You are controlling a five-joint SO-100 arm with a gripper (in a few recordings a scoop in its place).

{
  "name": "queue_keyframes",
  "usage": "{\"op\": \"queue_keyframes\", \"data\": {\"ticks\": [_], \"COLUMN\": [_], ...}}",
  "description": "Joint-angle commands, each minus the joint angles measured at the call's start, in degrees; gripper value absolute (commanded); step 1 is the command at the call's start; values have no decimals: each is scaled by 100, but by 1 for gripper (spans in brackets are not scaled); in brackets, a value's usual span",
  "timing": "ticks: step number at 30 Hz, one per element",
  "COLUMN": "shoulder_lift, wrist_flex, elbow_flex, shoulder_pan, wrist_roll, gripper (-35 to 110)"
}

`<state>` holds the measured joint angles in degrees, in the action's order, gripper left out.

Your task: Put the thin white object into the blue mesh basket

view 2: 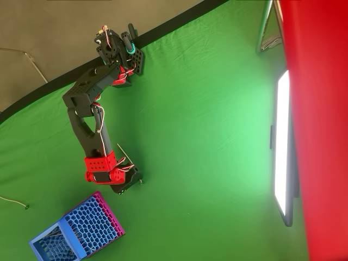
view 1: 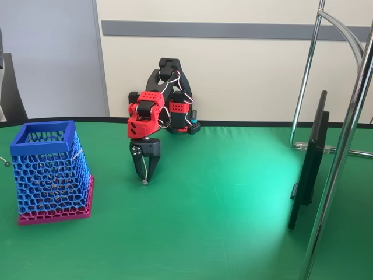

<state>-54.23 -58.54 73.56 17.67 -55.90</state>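
The thin white object lies on the green cloth with its round knob (view 1: 144, 182) right at my fingertips. In the overhead view its pale shaft (view 2: 124, 151) runs up-left from under the arm, and the knob (view 2: 141, 181) shows beside the gripper. My gripper (view 1: 144, 178) (view 2: 136, 182) points straight down, its jaws drawn together on the knob end at table level. The blue mesh basket (view 1: 52, 175) (view 2: 89, 223) stands upright on its magenta base, to the left of the gripper in the fixed view and apart from it.
A greyish stub with a round tip (view 1: 6, 163) (view 2: 22, 205) lies at the left edge, beyond the basket. A dark monitor (view 1: 309, 163) (view 2: 283, 147) and a chrome stand (view 1: 344, 146) occupy the right side. Open green cloth separates the gripper and the basket.
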Motion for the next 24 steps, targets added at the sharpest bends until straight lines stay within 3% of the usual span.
{"op": "queue_keyframes", "data": {"ticks": [1, 24], "shoulder_lift": [-35, -35], "wrist_flex": [-44, -44], "elbow_flex": [-202, -220], "shoulder_pan": [18, -9], "wrist_roll": [0, 105], "gripper": [9, 7]}}
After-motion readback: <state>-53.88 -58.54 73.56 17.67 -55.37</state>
